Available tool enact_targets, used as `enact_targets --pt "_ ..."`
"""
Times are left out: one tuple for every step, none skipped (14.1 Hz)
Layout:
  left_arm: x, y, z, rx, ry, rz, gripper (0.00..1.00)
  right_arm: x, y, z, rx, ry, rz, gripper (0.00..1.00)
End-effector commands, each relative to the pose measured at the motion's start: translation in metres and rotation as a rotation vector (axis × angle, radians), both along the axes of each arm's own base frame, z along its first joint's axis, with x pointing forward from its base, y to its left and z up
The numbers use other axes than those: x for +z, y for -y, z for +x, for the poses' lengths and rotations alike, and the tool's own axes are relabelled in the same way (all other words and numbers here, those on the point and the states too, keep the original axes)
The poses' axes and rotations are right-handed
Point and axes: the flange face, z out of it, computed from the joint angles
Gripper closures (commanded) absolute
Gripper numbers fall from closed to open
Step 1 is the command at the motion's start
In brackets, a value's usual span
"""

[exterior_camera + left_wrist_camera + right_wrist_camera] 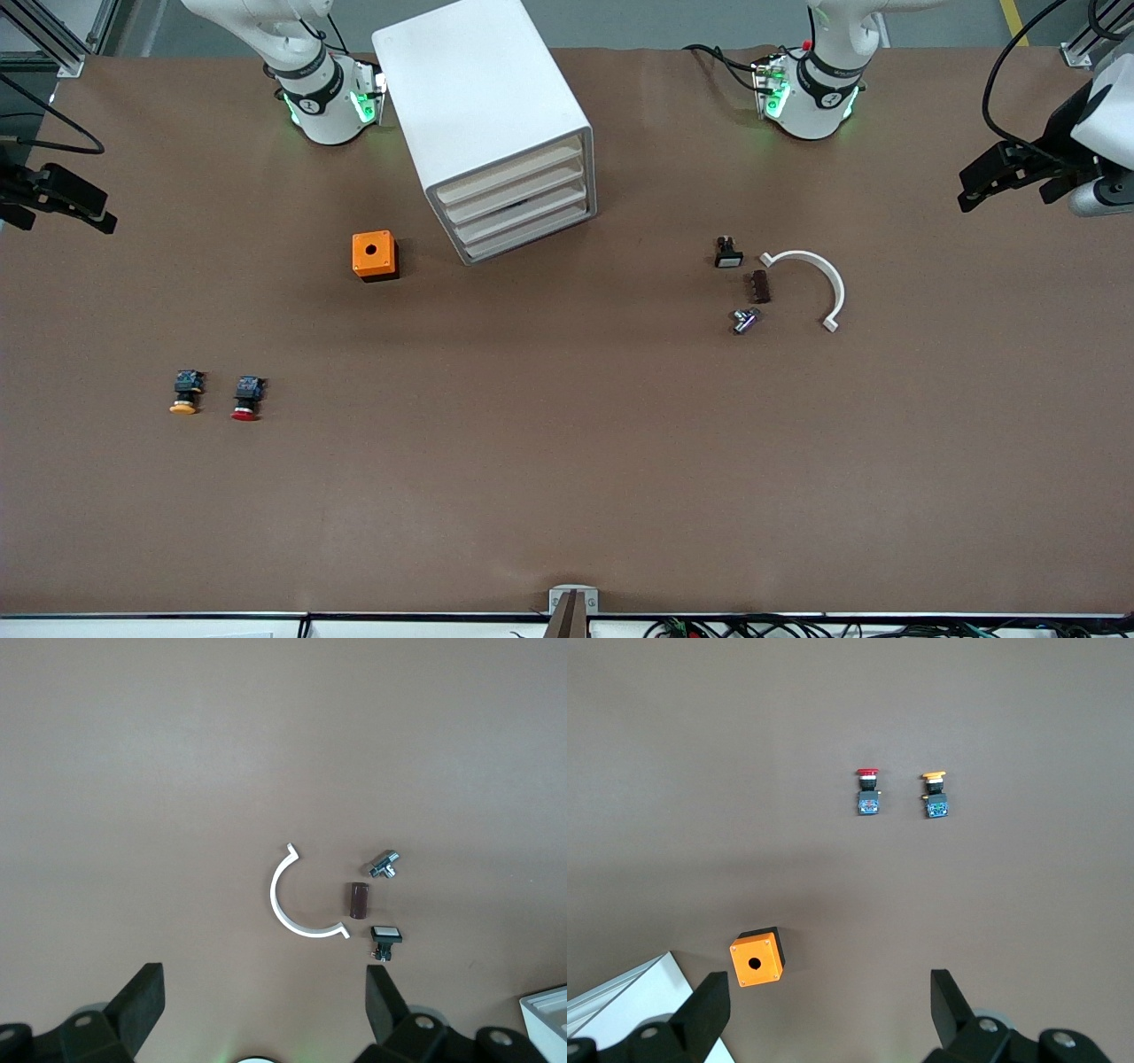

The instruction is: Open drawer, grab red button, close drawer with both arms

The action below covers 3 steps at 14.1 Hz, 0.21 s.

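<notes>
Brown table (567, 496) | drawer (518, 189) shut in cabinet | button (246, 396) near right arm's end, beside yellow twin; small, rigid, light, pinch body | left gripper (266, 1014), right gripper (830, 1014) spread, raised at table ends

Red-capped button (246, 398), orange cube (374, 255)

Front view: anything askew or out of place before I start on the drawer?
The cabinet sits turned at an angle to the table edges, drawer fronts facing the front camera obliquely. All four drawers look shut. The red button lies on its side on the table, beside the orange-yellow one.
</notes>
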Motion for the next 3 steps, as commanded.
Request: enact_targets --pt "-0.0049 0.0021 0.0033 -0.023 -0.014 0.027 0.0 0.0049 0.0038 0.0035 0.006 0.004 0.012 0.0" --pt "-0.0054 0.0029 0.0056 -0.025 -0.014 0.027 0.0 0.0049 0.0038 0.0035 0.006 0.004 0.012 0.0" --pt "-0.0042 0.0028 0.006 -0.023 -0.012 0.026 0.0 0.0049 0.0029 0.0035 0.007 0.004 0.012 0.0"
